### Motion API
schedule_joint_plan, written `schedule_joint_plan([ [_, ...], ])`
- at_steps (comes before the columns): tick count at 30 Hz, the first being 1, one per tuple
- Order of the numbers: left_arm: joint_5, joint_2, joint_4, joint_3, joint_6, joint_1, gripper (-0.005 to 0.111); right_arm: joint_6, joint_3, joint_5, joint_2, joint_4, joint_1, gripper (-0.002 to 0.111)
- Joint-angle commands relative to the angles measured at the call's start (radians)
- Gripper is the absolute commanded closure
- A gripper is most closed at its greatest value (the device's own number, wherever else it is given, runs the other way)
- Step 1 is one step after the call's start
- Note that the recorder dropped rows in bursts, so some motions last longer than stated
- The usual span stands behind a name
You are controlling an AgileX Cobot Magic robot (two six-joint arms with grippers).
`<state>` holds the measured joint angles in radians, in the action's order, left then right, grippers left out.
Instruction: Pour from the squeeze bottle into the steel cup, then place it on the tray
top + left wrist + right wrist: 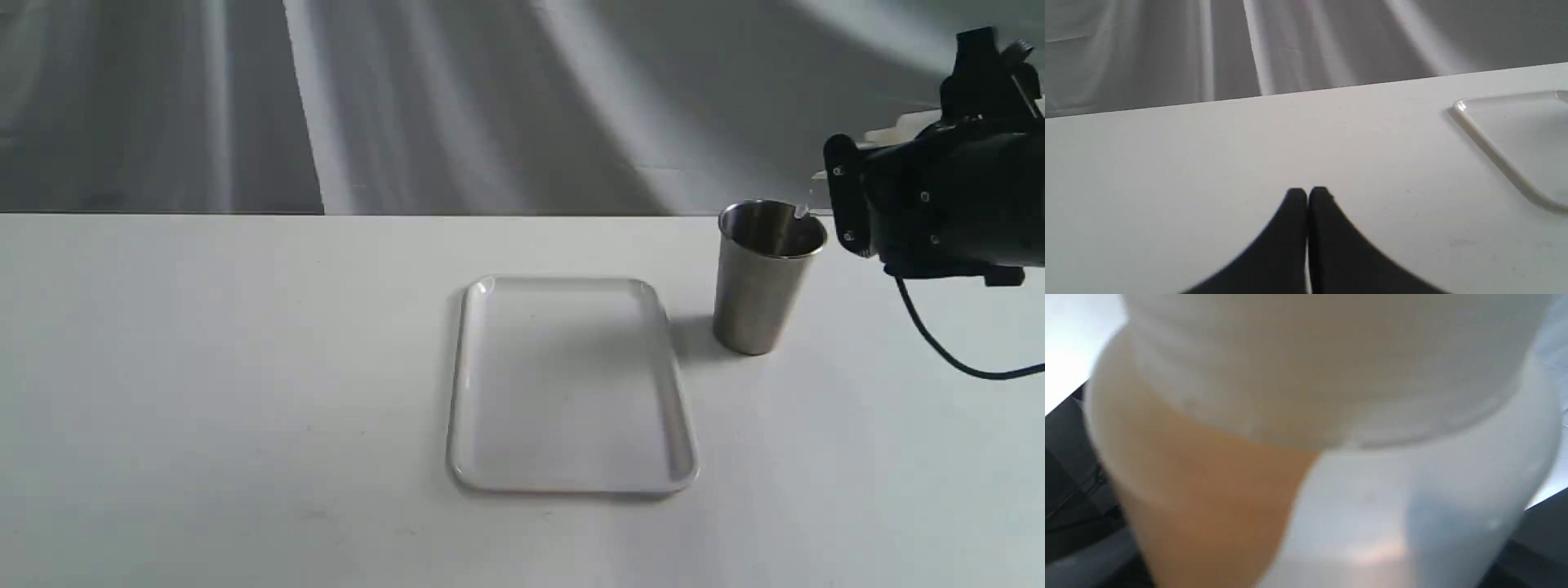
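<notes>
The steel cup (763, 286) stands upright on the table, just right of the white tray (571, 384), which holds nothing. My right gripper (849, 192) is shut on the squeeze bottle (898, 131), held tipped over sideways with its nozzle tip (800, 211) over the cup's mouth. Up close in the right wrist view, the translucent squeeze bottle (1331, 396) fills the picture, and its amber liquid (1200, 498) is pooled to one side. My left gripper (1306, 196) is shut on nothing and hovers well above bare table left of the tray (1494, 151). It does not show in the exterior view.
The white table's far edge (490, 215) runs just behind the cup, with grey draped cloth beyond it. A black cable (939, 343) hangs from the right arm, right of the cup.
</notes>
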<state>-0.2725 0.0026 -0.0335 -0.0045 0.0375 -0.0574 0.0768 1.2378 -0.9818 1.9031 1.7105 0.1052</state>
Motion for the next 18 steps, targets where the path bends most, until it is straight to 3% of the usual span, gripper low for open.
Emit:
schedule_joint_plan([
  [1, 0.007, -0.003, 0.001, 0.004, -0.005, -0.006, 0.107, -0.010, 0.008, -0.013, -0.011, 0.034, 0.004, 0.108],
  [10, 0.007, -0.003, 0.001, 0.004, -0.001, -0.006, 0.107, -0.012, 0.008, -0.013, -0.011, 0.034, 0.004, 0.108],
  [18, 0.007, -0.003, 0.001, 0.004, -0.006, -0.006, 0.107, 0.171, 0.008, -0.028, -0.011, 0.034, 0.004, 0.108],
])
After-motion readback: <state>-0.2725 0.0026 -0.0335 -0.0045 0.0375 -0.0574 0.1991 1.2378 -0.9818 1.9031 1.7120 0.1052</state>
